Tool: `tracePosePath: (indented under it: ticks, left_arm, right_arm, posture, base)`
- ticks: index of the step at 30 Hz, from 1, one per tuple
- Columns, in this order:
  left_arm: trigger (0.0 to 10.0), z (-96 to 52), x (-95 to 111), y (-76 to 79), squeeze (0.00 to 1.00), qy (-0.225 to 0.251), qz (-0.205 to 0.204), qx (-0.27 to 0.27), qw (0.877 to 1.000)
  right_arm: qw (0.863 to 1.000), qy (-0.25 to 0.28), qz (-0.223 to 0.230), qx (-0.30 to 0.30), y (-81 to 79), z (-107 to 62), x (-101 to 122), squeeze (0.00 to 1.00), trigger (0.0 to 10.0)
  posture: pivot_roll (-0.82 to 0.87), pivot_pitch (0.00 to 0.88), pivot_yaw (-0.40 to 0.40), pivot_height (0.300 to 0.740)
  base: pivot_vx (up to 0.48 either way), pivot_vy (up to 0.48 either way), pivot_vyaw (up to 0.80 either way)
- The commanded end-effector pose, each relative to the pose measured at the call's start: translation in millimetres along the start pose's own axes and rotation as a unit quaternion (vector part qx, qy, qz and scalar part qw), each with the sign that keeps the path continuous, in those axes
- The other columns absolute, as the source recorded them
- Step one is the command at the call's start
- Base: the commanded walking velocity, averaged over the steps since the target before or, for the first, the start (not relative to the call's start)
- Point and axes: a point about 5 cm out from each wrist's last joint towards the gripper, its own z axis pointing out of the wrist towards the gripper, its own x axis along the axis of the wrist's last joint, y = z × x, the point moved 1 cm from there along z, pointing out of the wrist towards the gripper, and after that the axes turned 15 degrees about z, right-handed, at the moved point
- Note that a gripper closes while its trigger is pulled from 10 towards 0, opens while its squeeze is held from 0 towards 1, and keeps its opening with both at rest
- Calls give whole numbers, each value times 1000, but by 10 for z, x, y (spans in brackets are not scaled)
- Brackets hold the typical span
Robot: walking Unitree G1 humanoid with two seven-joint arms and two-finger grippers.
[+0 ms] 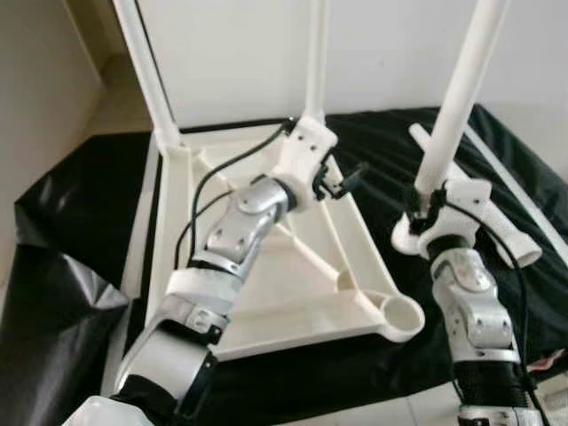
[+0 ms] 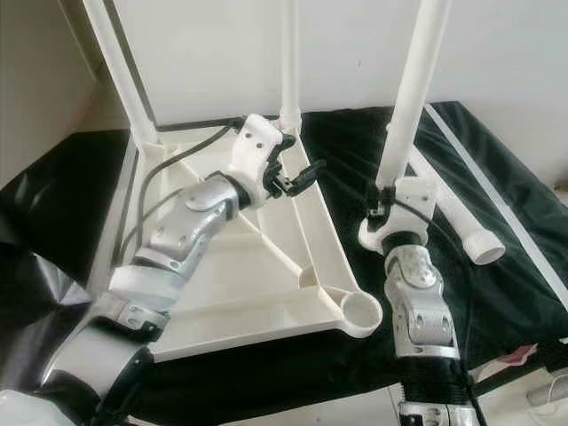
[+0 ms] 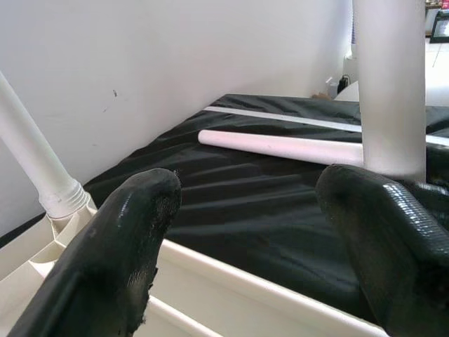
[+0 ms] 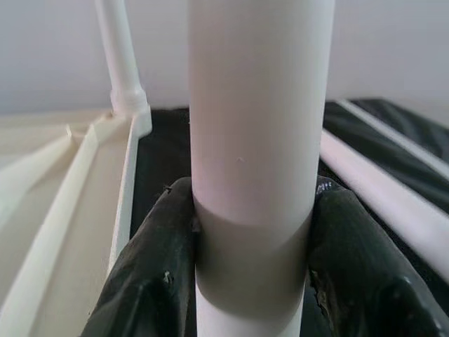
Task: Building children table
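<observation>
The white table top (image 1: 266,293) lies upside down on a black sheet (image 1: 71,266) spread beside a pale wall (image 1: 240,53), its ribbed underside facing up. Two legs already stand upright in sockets at the table top's far corners: one far-left leg (image 1: 142,71) and one far-right leg (image 1: 315,53). The near-right corner of the table top carries a round socket (image 1: 404,318) with nothing in it.

The left gripper (image 1: 342,182) hovers over the right edge of the table top, just in front of the far-right leg, its two black fingers (image 3: 112,253) spread wide with nothing between them.

The right gripper (image 1: 424,202) is to the right of the table top, over the black sheet, with its fingers (image 4: 158,274) closed around a third white leg (image 1: 457,98), held upright near its lower end. A fourth leg (image 2: 461,222) lies flat on the sheet, further right of the table top, behind the held one.
</observation>
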Motion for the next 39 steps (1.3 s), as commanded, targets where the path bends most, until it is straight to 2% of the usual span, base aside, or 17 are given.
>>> tracePosePath:
  ticks: [1, 6, 8, 12, 14, 15, 16, 23, 29, 31, 39]
  left_arm:
    - [10000, -17, -20, -21, 0, -11, 9, 13, 1000]
    - [10000, 4, -26, -15, 0, -15, 21, 9, 1000]
    - [10000, 84, 38, -40, 0, -12, 29, 14, 999]
    - [10000, 157, 116, -50, 0, -4, 35, 16, 999]
    - [10000, 260, 258, -38, 0, 16, 38, 12, 999]
    - [10000, 260, 258, -38, 0, 16, 38, 12, 999]
    - [10000, 379, 395, -7, 0, 32, 44, 4, 999]
    - [10000, 512, 666, 79, 0, 76, 47, -16, 996]
    - [10000, 542, 678, 116, 0, 83, 52, -29, 995]
    - [10000, 536, 620, 92, 0, 75, 58, -28, 995]
    - [10000, 517, 606, 45, 0, 78, 54, -25, 995]
  right_arm:
    - [999, 20, 1, 29, -103, -11, 61, 0, 10000]
    - [998, 27, -4, 53, -180, -18, 105, 0, 10000]
    - [995, 33, -15, 92, -273, -24, 160, 0, 10000]
    - [991, 35, -27, 124, -344, -36, 192, 0, 10000]
    - [988, 33, -38, 149, -385, -47, 200, 0, 10000]
    - [988, 33, -38, 149, -385, -47, 200, 0, 10000]
    - [983, 29, -49, 177, -418, -63, 202, 0, 10000]
    - [976, 19, -61, 207, -434, -102, 199, 0, 10000]
    - [975, 22, -61, 210, -424, -115, 213, 0, 10000]
    - [976, 25, -58, 208, -415, -111, 225, 0, 10000]
    - [975, 22, -55, 214, -419, -112, 221, 0, 10000]
  posture:
    - [-62, 23, 10, 740]
    - [-62, 21, 11, 740]
    - [-58, 23, 7, 740]
    - [-57, 22, 5, 740]
    - [-57, 20, 4, 740]
    - [-57, 20, 4, 740]
    - [-60, 20, 6, 740]
    - [-71, 21, 16, 740]
    - [-72, 20, 20, 740]
    - [-76, 19, 23, 740]
    - [-67, 17, 18, 740]
  base:
    - [0, 0, 0]
    - [0, 0, 0]
    - [0, 0, 0]
    - [0, 0, 0]
    - [0, 0, 0]
    - [0, 0, 0]
    - [0, 0, 0]
    - [0, 0, 0]
    - [0, 0, 0]
    - [0, 0, 0]
    - [0, 0, 0]
